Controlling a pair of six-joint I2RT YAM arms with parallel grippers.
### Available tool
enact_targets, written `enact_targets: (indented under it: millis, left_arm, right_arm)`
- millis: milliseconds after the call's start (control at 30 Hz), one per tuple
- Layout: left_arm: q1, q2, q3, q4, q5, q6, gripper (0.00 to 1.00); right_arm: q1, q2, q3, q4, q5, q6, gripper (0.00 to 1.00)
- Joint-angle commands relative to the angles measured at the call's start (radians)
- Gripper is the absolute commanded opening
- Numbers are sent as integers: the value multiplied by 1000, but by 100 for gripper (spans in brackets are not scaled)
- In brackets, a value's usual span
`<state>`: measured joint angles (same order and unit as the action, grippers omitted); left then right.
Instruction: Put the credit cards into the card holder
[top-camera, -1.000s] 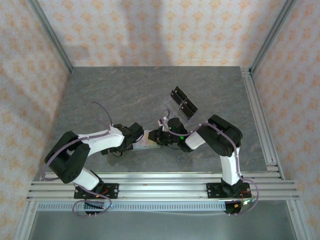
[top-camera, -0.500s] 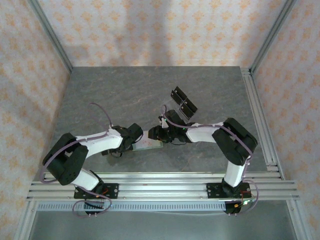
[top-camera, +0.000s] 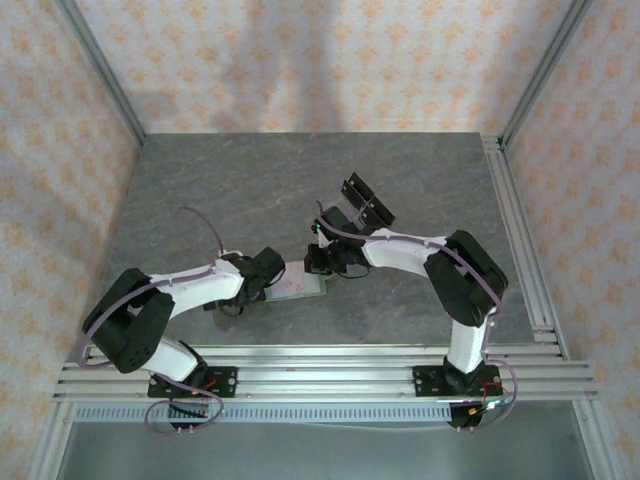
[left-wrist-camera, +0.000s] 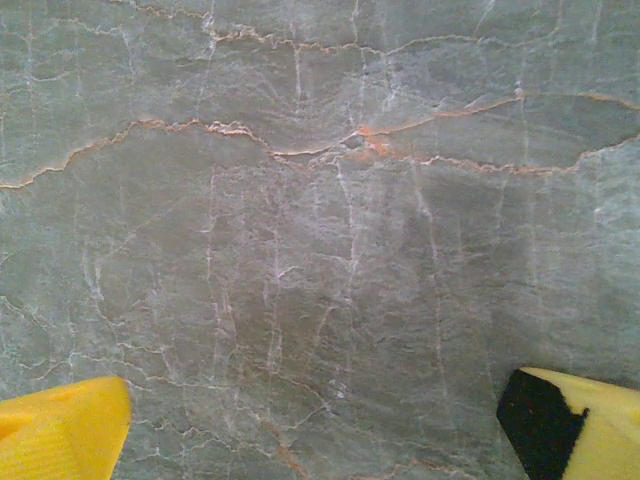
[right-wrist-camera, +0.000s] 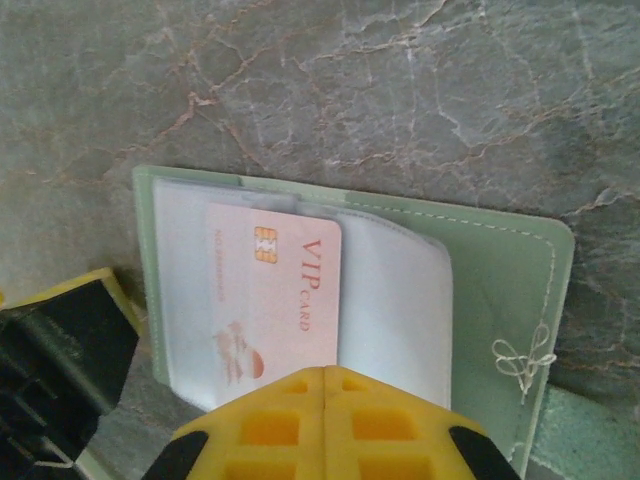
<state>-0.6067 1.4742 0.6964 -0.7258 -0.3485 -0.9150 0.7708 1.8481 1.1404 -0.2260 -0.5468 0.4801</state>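
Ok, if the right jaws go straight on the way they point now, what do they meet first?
The pink VIP card, lying on the open green card holder just ahead of the shut right jaws. Depth is unclear; they may be touching it.

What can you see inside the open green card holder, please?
A pale pink VIP card lies against the card holder's clear sleeve. The shut right gripper covers the card's lower edge; anything beneath the card is hidden.
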Motion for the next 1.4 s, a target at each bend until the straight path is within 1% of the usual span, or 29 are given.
enact_targets:
  millis: [0,333,867,1000,1100,1200,1367]
  left_arm:
    - [5,11,-24,99,34,10,100]
    - [6,22,-15,111,43,17,100]
    - [5,32,-17,124,54,15,100]
    - [5,35,-15,124,56,14,100]
    - [5,35,-13,122,57,15,100]
    - [5,35,-9,119,55,17,100]
    - [6,40,-8,121,54,21,100]
  right_arm:
    - [15,40,39,-64,26,-30,5]
    - [40,111,92,-76,13,-37,4]
    - [88,171,179,-72,-20,-27,4]
    - [88,146,166,-91,23,-44,5]
    - [74,113,123,-86,48,-42,5]
    - [47,76,58,-52,49,-27,5]
    - [22,60,5,-54,48,-30,5]
